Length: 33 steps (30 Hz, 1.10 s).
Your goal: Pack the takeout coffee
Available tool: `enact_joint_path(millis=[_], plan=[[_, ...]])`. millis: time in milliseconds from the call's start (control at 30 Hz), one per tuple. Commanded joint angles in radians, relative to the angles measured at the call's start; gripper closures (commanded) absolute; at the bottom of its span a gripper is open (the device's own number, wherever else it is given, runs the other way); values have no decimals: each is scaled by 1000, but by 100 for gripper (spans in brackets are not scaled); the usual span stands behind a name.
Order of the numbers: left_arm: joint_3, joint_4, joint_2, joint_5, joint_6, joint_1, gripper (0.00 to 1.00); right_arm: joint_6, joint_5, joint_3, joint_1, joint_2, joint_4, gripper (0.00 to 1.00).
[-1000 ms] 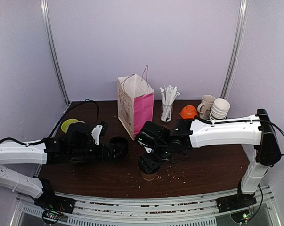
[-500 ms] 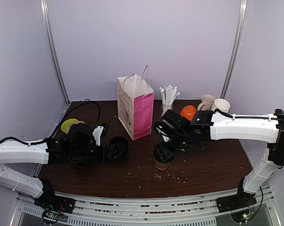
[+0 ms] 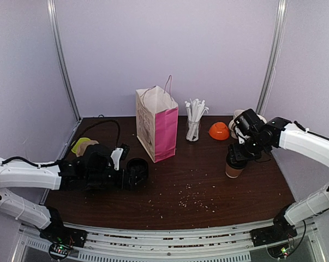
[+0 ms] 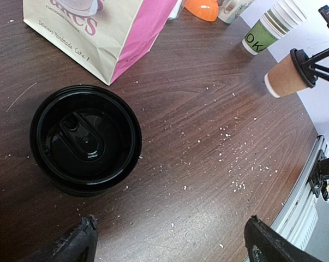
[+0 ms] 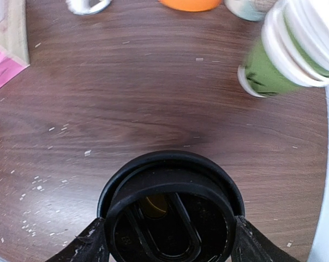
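The takeout coffee (image 3: 233,170) stood up straight at the R side of the worktop (image 3: 169,196). Its long way ran up & down, w/ the lid on top. I couldn't tell if its bottom touched the wood. It was a small brown paper cup, smooth, a bit thinner at the bottom. It had a shiny black plastic lid (image 5: 172,210), round & sunken in the middle. The right hand (image 3: 239,154) held it from above. Its two fingers (image 5: 90,245) pressed on each side of the lid, gripping it. Near the cup was a stack of white & green paper cups (image 5: 295,43). The left hand (image 4: 172,243) was spread wide w/ nothing in it. It sat low by another black lid (image 4: 85,139) lying flat on the dark wood. A pink & tan paper bag (image 3: 156,123) stood near the middle. Little white crumbs (image 4: 229,134) lay on the worktop
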Motion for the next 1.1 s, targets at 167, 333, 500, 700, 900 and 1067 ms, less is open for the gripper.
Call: enact_joint_path(millis=[167, 333, 500, 700, 900, 1067], plan=[[27, 101, 58, 56, 23, -2, 3, -93, -65, -50, -261, -44, -33, 30], [28, 111, 65, 62, 21, -2, 3, -107, -89, -57, -303, -8, -27, 30], [29, 105, 61, 63, 22, -2, 3, -111, -113, -67, -325, 21, -20, 27], [29, 90, 40, 54, 29, -2, 2, -105, -123, -69, -326, 6, -23, 16], [37, 71, 26, 52, 40, -3, 2, -106, -131, -51, -326, -37, -47, 0], [51, 34, 7, 25, 41, -2, 2, -84, -133, 29, -315, -95, -90, 0]])
